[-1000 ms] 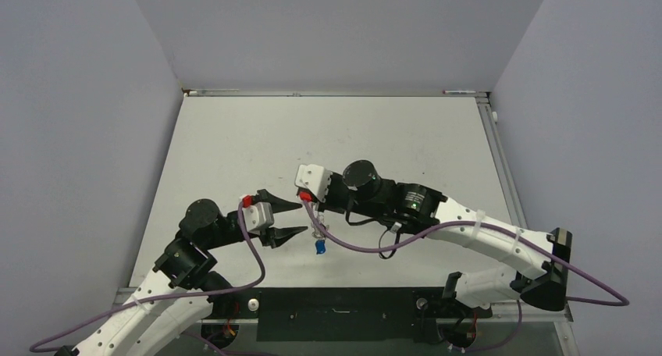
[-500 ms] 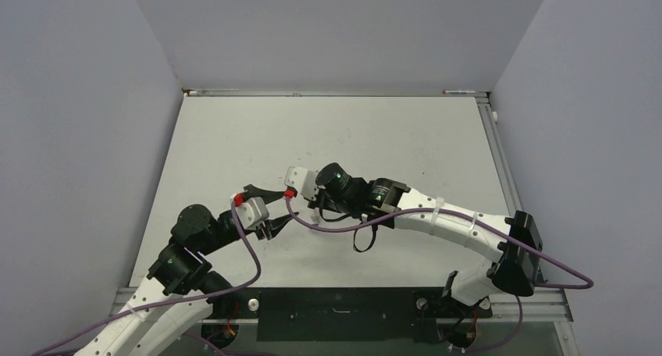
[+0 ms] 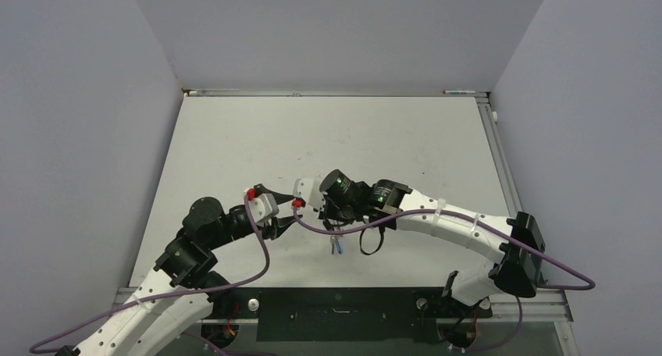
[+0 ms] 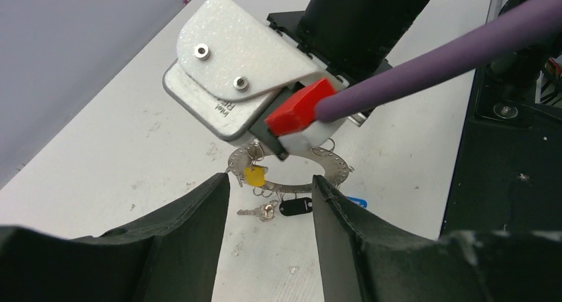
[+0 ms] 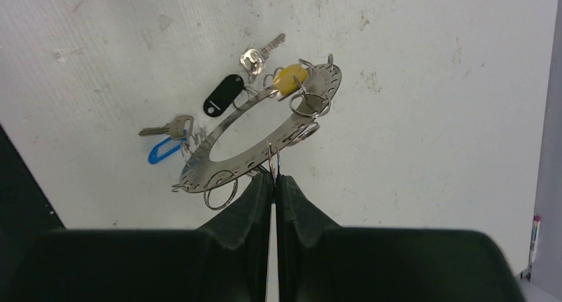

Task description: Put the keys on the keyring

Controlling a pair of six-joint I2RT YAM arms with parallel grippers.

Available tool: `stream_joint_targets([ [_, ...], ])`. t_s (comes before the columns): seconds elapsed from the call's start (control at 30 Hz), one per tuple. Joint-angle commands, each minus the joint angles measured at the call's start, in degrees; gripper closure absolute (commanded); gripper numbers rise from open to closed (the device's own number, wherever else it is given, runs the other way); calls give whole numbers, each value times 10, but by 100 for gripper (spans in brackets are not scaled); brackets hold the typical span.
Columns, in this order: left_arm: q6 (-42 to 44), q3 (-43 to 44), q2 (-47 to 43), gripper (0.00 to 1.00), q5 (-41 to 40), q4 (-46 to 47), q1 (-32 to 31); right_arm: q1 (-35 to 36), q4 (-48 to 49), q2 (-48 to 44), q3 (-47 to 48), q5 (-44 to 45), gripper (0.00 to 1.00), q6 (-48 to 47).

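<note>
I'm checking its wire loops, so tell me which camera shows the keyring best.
The right wrist view: the whole keyring shows, its loops and tagged keys clear, pinched at the rim by the right gripper. The left wrist view shows only its lower arc; the top view shows only a tiny speck.

Crowded mid-desk, open desk (image 3: 343, 129) beyond.
Ahead of my left pincer (image 4: 270, 183), the right arm's camera (image 4: 225, 77) and cable (image 4: 431, 60) hang over the keyring (image 4: 331, 166); I see a way in only low, beneath them.
</note>
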Motion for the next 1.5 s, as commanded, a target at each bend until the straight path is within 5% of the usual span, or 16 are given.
stream_joint_targets([
  [0.0,-9,11,-3,55,47,18,2,27,18,-66,32,-67,95,-9],
  [0.3,-34,-7,27,56,122,57,-1,74,9,-68,41,-81,95,-14],
  [0.9,-50,-16,59,77,171,80,-18,87,20,-71,40,-96,95,-17],
  [1.47,-34,-13,72,72,139,58,-40,92,33,-85,34,-102,95,-18],
])
